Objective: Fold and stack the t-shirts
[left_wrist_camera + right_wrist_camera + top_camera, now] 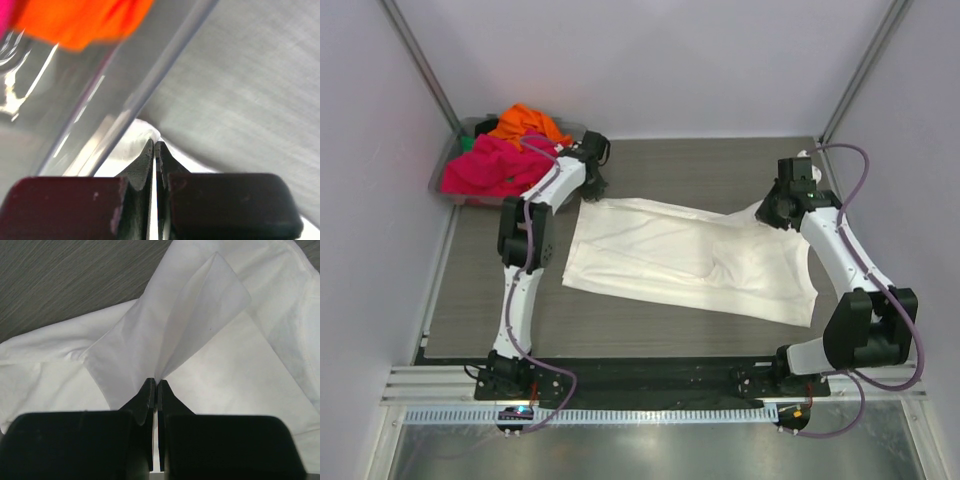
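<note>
**Cream shirt, pinched at both far corners**

1. Grey plastic bin (440, 178), far-left corner of the dark woodgrain table (480, 300): holds the crumpled hot pink t-shirt (485, 165) and orange t-shirt (525, 122), not yet folded.
2. Left gripper (155, 145), just beside the bin: fingers clenched on the far-left corner of the cream-white soft cloth t-shirt (690, 255).
3. That shirt: spread mid-table between the arms (no print showing).
4. Right gripper (156, 382): fingers clamped on a raised peak of cloth at the far-right corner.

The paired hold likely serves to carry the far edge over into a fold.

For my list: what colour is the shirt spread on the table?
The shirt is cream-white; top view shows it best.
</note>
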### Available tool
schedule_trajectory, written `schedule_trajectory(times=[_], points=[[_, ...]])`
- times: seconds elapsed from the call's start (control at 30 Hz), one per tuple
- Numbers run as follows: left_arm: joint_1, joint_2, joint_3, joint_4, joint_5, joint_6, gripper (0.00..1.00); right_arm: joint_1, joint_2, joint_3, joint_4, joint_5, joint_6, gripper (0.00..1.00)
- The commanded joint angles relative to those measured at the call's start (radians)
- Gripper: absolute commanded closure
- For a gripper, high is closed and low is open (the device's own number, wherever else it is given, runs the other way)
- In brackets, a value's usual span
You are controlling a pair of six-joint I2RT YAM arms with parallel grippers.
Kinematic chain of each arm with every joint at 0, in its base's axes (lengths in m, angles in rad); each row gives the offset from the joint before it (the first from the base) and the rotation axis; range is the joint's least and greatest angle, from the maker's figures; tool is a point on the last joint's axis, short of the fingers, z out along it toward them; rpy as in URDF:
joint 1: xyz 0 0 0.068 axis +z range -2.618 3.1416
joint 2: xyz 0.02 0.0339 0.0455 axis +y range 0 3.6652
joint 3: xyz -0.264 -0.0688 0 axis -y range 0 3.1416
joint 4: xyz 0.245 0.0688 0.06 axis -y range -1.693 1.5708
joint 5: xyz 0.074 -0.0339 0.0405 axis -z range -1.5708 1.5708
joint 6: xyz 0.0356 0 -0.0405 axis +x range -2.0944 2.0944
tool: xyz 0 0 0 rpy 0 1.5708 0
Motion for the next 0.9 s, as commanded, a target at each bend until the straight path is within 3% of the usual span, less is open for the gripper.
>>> schedule_trajectory(times=[0.0, 0.57, 0.87], points=[[-0.009, -0.129, -0.087, -0.016, -0.056, 0.022, 1.0, -0.001, -0.065, -0.06, -0.053, 0.036, 0.005, 0.99], [-0.054, -0.341, -0.249, -0.04, -0.16, 0.043, 1.0, -0.002, -0.251, -0.211, -0.156, 0.074, 0.023, 0.99], [-0.072, -0.465, -0.478, 0.003, -0.168, 0.016, 1.0, -0.002, -0.352, -0.312, -0.193, 0.047, 0.057, 0.99]])
